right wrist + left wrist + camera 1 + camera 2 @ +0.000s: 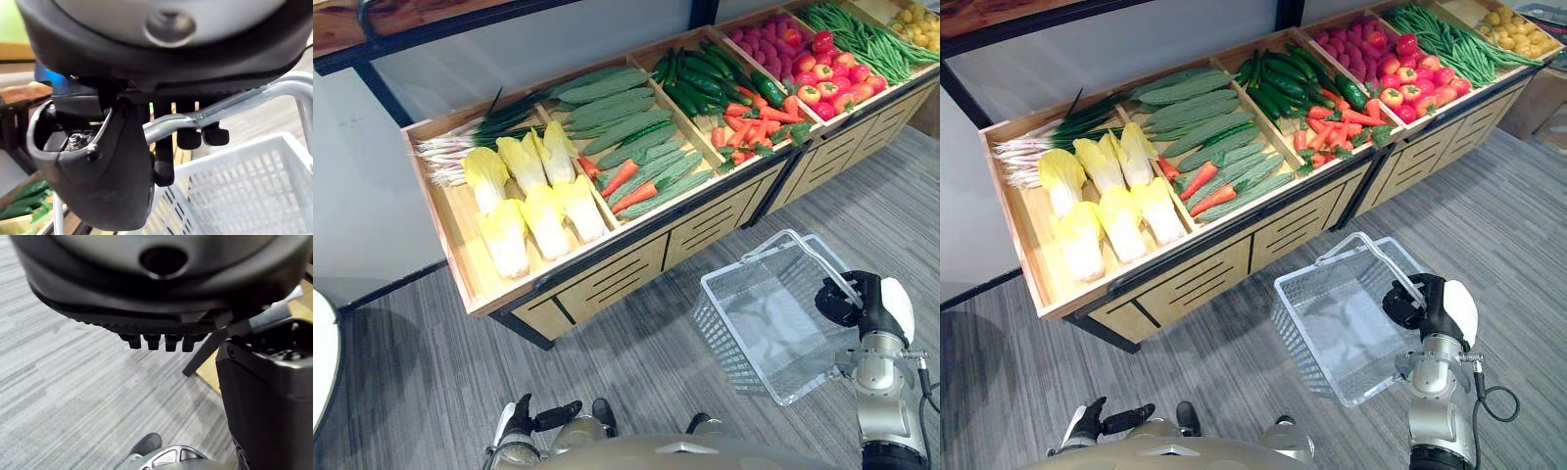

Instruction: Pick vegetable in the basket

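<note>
1. Left wrist view has the left hand (146, 303) hanging low beside the robot over the grey floor (63, 382), its fingers (156, 340) in a loose row side by side, holding nothing
2. Just ahead on the robot's right, the right hand (867, 304) has its fingers and thumb curled round the metal handle (234, 100) of the plastic basket (729, 328), which hangs tilted above the floor; I can see no vegetable in it
3. Beyond the basket is the wooden stand (607, 279), and every vegetable lies in its bins, well apart from both hands; the front left bin holds pale cabbages (524, 211), and the next one has carrots (628, 176) lying among ridged green gourds (626, 127)
4. A carrot is probably the easiest pick: it looks light, stiff and slim, so the free left hand could close round its middle; a cabbage looks bulkier, with softer leaves, and would want a wide grasp round its thick lower half
5. Farther back lie spring onions (460, 147) behind the cabbages, then cucumbers (700, 78), red apples (832, 83) and green beans (862, 39) toward the far right; apples would likely bruise if squeezed
</note>
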{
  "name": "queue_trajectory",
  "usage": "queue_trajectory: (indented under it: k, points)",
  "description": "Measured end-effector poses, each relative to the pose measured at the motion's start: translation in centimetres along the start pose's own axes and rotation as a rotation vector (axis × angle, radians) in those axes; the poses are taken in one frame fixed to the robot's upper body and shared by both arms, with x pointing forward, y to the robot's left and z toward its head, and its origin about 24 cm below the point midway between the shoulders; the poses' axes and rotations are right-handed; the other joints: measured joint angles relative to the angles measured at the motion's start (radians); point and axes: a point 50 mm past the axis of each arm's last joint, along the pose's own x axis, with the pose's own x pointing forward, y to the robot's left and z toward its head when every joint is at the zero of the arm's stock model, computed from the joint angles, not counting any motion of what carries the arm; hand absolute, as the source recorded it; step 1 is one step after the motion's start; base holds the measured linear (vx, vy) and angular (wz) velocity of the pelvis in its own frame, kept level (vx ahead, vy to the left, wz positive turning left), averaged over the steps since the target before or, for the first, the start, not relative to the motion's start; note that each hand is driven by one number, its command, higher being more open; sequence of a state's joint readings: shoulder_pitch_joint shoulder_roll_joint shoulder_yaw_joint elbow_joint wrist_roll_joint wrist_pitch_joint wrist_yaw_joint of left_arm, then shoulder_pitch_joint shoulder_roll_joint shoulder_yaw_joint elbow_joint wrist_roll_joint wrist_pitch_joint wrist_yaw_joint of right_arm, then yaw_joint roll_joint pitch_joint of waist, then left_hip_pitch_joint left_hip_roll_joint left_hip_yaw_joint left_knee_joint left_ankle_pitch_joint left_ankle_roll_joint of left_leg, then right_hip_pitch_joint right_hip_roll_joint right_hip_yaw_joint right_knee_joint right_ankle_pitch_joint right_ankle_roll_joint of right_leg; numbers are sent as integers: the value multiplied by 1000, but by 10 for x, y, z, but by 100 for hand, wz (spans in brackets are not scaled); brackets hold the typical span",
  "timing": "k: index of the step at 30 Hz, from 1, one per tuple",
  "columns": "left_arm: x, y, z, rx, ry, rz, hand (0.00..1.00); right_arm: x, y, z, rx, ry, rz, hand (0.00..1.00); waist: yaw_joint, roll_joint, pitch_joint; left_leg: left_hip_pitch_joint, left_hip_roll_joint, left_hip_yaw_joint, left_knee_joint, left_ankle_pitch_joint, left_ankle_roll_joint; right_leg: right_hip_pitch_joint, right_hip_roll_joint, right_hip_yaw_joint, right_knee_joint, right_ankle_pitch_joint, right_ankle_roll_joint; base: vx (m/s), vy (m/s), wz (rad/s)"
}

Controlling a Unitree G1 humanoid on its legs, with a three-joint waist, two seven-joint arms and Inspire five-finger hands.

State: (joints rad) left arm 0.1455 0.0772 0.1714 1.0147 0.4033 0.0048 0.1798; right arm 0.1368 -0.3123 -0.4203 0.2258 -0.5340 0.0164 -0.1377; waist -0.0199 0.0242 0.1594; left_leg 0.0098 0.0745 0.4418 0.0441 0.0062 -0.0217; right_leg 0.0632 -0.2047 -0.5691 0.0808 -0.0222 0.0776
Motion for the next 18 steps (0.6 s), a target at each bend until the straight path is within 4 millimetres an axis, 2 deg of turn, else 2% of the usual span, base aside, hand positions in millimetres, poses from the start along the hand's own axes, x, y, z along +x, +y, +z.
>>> queue_trajectory:
  k: [5,8,9,10,11,12,13,14,16,17,18]
  points:
    - [0,1,-2,4,6,-6,100,-1,1,-4,-7,25,3,0,-9,0,-4,2,-12,29,-36,11,14,-34,-3,32,6,14,1,-14,26,-21]
    - [0,1,-3,21,8,-12,100,-1,1,-11,-15,69,4,0,-10,-8,-10,20,-38,27,-74,12,23,-67,-44,37,96,-15,21,34,67,3]
    - [0,1,-4,26,10,-13,100,-2,-1,-17,-16,96,0,0,-10,-12,-8,41,-54,15,-96,8,27,-72,-68,37,155,-30,37,37,88,33]
    - [0,-1,-5,45,11,-23,100,-3,-3,-27,-15,144,-8,0,-14,-11,-8,67,-67,-12,-115,3,37,-98,-108,50,286,-37,46,43,121,57]
    - [0,1,-7,59,13,-23,100,-4,-3,-37,-16,197,-8,0,-15,-20,-4,89,-77,-37,-116,-1,44,-142,-150,97,437,-26,30,33,105,61]
    - [0,3,-8,64,13,-18,100,-5,-3,-42,-15,216,-5,0,-14,-30,-2,97,-83,-49,-114,-5,50,-167,-164,140,501,-13,11,55,103,68]
    - [1,7,-9,64,17,-11,100,-6,-1,-46,-16,242,0,0,-16,-43,2,109,-89,-80,-113,-9,61,-211,-164,236,587,16,-20,101,60,70]
    - [1,9,-10,52,23,-2,100,-7,-1,-49,-17,254,-4,0,-23,-45,4,115,-91,-103,-111,-10,70,-225,-147,311,609,11,-25,109,42,71]
    - [1,11,-10,15,27,8,100,-8,-3,-53,-9,273,-14,0,-30,-63,13,98,-89,-142,-93,-15,77,-224,-118,363,557,-37,-22,107,-13,67]
    - [1,14,-11,-9,34,19,100,-7,-4,-55,0,282,-25,0,-33,-66,18,88,-83,-168,-83,-16,74,-221,-85,388,494,-69,-18,99,-50,63]
    - [1,15,-12,-24,39,26,100,-8,-5,-57,4,289,-31,0,-35,-66,18,79,-79,-183,-76,-16,65,-220,-68,405,456,-74,-18,110,-84,62]
